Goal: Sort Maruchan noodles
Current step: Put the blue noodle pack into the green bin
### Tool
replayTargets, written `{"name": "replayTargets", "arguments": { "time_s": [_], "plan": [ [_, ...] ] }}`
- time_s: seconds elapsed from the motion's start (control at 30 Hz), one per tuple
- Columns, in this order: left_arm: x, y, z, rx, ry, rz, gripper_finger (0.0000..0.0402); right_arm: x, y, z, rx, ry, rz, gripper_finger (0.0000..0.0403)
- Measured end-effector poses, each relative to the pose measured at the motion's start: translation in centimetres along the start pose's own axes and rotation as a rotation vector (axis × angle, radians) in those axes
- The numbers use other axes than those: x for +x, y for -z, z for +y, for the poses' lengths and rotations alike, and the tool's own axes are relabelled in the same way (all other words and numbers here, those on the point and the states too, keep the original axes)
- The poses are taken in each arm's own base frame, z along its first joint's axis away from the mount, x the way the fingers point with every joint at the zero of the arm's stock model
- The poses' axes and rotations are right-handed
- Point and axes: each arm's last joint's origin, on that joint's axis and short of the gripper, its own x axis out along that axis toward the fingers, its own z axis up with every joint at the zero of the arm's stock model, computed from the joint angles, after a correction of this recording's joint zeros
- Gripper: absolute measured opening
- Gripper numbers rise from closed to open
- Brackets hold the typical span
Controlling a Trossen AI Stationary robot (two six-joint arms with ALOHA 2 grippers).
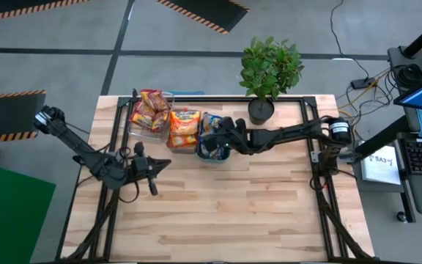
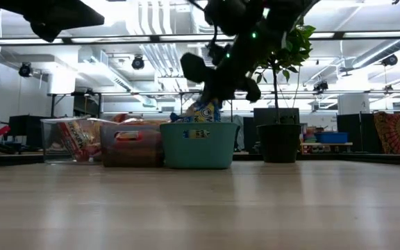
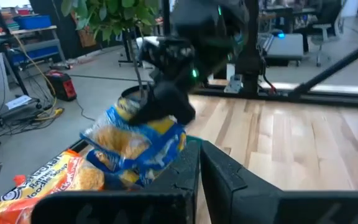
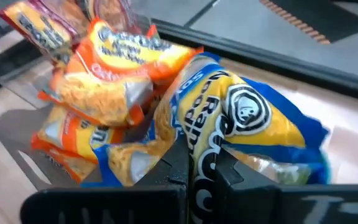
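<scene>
Tabletop bins: right tool (image 1: pixel 218 139) pinches blue-yellow packet (image 4: pixel 247 118) over teal bin (image 2: pixel 198 144).

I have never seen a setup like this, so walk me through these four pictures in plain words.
Two dark robot arms work at a wooden table. One picture looks straight down, one looks level across the tabletop, and two come from cameras on the arms' wrists. Three bins stand side by side near a potted plant: the clear bin holds red packets, the grey bin orange ones, the teal bin blue-and-yellow ones. The right gripper is over the teal bin, its jaws shut on a blue-and-yellow packet. The left gripper waits over bare table.
</scene>
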Motion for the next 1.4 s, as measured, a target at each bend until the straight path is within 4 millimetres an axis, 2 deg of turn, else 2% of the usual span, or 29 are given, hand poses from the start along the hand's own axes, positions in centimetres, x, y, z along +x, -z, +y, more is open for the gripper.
{"name": "replayTargets", "arguments": {
  "time_s": [0.17,0.4,0.67,0.83,1.0,1.1,1.2,1.3,1.4],
  "plan": [
    [0.9,0.1,-0.1,-0.014,-0.02,-0.002,0.0,1.2,1.2,-0.7,0.028,0.037,0.03,0.0012],
    [2.9,0.5,0.1,-0.011,-0.022,0.023,0.0,1.6,1.2,-1.3,0.018,0.06,0.041,0.0021],
    [5.1,1.4,0.7,0.007,-0.082,0.065,0.0,0.9,0.4,-1.5,-0.032,0.068,0.051,0.0101],
    [8.1,2.3,1.0,0.004,-0.022,0.077,0.0,-0.2,-0.5,-1.7,-0.049,0.065,0.052,0.0147],
    [11.3,3.2,2.7,0.017,-0.025,0.074,0.0,-2.0,-1.6,-2.4,-0.062,0.073,0.068,0.0164],
    [13.3,3.8,4.0,-0.008,0.006,0.069,0.0,-2.9,-2.5,-2.5,-0.082,0.057,0.044,0.0157],
    [15.0,4.3,5.1,-0.014,-0.014,0.069,0.0,-3.1,-3.0,-2.5,-0.109,0.049,0.014,0.0131],
    [16.5,4.8,5.8,-0.001,-0.05,0.072,0.0,-2.3,-3.2,-2.6,-0.141,0.067,-0.033,0.0089],
    [18.0,5.1,6.4,0.006,-0.078,0.084,0.0,-0.7,-2.7,-2.9,-0.17,0.106,-0.069,0.0039]
  ]
}}
